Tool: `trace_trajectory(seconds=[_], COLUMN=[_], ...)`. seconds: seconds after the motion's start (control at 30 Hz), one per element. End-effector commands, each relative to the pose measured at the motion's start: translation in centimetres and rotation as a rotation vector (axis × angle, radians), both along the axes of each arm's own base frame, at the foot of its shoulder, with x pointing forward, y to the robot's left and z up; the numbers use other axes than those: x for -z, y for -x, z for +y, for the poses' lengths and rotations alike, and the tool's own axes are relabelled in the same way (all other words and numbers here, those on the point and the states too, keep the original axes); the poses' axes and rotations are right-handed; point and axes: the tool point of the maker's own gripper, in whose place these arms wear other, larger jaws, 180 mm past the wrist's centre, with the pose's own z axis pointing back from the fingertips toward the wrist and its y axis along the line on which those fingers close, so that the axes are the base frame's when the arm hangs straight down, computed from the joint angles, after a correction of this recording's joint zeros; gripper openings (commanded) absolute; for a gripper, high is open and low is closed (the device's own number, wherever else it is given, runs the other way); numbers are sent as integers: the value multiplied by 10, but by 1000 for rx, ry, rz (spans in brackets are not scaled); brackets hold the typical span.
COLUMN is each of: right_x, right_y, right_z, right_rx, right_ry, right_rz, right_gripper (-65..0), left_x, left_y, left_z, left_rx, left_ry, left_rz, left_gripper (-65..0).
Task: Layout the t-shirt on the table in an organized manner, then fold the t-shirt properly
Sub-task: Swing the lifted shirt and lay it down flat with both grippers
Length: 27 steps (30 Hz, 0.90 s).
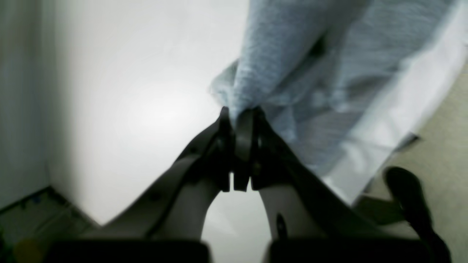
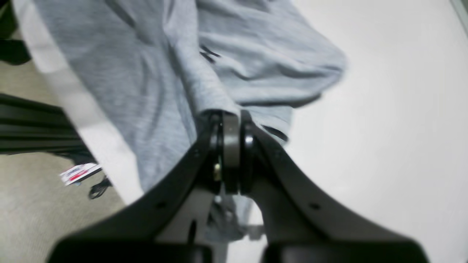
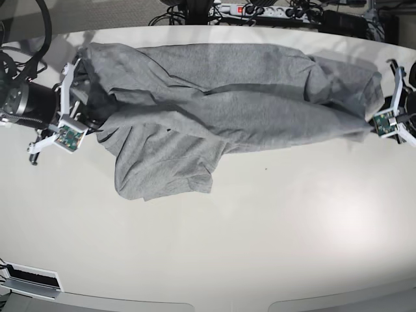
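Observation:
The heather-grey t-shirt (image 3: 221,104) is stretched sideways across the far part of the off-white table (image 3: 260,234), between my two grippers. One flap (image 3: 162,169) lies toward the near side. My left gripper (image 1: 241,113) is shut on a bunched edge of the t-shirt (image 1: 292,54). It is at the right in the base view (image 3: 377,104). My right gripper (image 2: 230,118) is shut on a fold of the t-shirt (image 2: 153,84). It is at the left in the base view (image 3: 88,104). The lettering shows only as small black marks (image 2: 209,54).
The table's far edge runs just behind the shirt (image 3: 214,34). A power strip and cables (image 3: 260,10) lie on the floor beyond it. Beige floor and a dark object (image 1: 409,193) show past the edge (image 1: 384,146). A dark frame (image 2: 29,124) stands beside the table.

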Motion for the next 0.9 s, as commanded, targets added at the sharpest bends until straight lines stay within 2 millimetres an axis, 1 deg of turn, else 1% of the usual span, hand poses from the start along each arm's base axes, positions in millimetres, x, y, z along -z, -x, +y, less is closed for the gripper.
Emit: trace_trajectory(seconds=[0.0,0.03,0.07,0.1,0.13,0.17,0.2,0.23,0.27,0.3,0.33,0.37,0.4,0.47,0.5,0.53,0.57,0.67,0.77,0.8,0.87], right_x=[-6,-4,-4,-8,-19,-38,-61,-84,-105,-121,-133,-142,-149,-159,-160,-161,-160,-158,-143,-134,-115], right_y=[-3,-4,-9,-20,-39,-64,-89,-110,-126,-138,-149,-159,-167,-181,-185,-188,-189,-188,-180,-174,-157], right_z=[1,2,3,1,-2,-8,-17,-25,-32,-38,-43,-49,-55,-69,-72,-73,-74,-71,-60,-51,-34], right_rx=[-19,-30,-40,-48,-27,36,117,190,240,271,291,310,337,402,424,440,449,454,429,379,266], right_ry=[9,25,50,85,116,131,136,128,121,119,118,118,116,97,73,49,33,-1,-45,-49,-60], right_rz=[-28,-35,-61,-113,-194,-295,-401,-491,-558,-604,-635,-657,-671,-678,-667,-655,-643,-609,-494,-441,-350], right_gripper=[-650,-650,-650,-650,-650,-650,-650,-650,-650,-650,-650,-634,-549,-338,-244,-178,-146,-144,-144,-144,-145], left_x=[-7,-8,-10,-15,-27,-45,-68,-91,-113,-133,-147,-160,-170,-181,-182,-181,-178,-165,-148,-139,-115], left_y=[-3,-2,-6,-15,-32,-56,-80,-100,-117,-131,-141,-149,-154,-160,-161,-162,-161,-159,-156,-152,-137], left_z=[-4,-6,-6,-4,-1,6,15,24,34,43,53,64,74,84,87,89,90,92,87,79,58], left_rx=[34,52,73,98,104,83,46,-1,-55,-110,-159,-202,-249,-332,-365,-390,-412,-455,-505,-501,-432], left_ry=[5,9,0,-20,-44,-67,-76,-72,-54,-27,-2,12,36,123,158,181,193,206,274,305,342], left_rz=[-10,-10,-36,-87,-180,-300,-416,-509,-583,-640,-672,-699,-713,-705,-689,-674,-661,-631,-567,-514,-368], left_gripper=[-650,-650,-650,-650,-650,-650,-650,-650,-650,-650,-650,-629,-534,-321,-244,-203,-190,-190,-190,-190,-190])
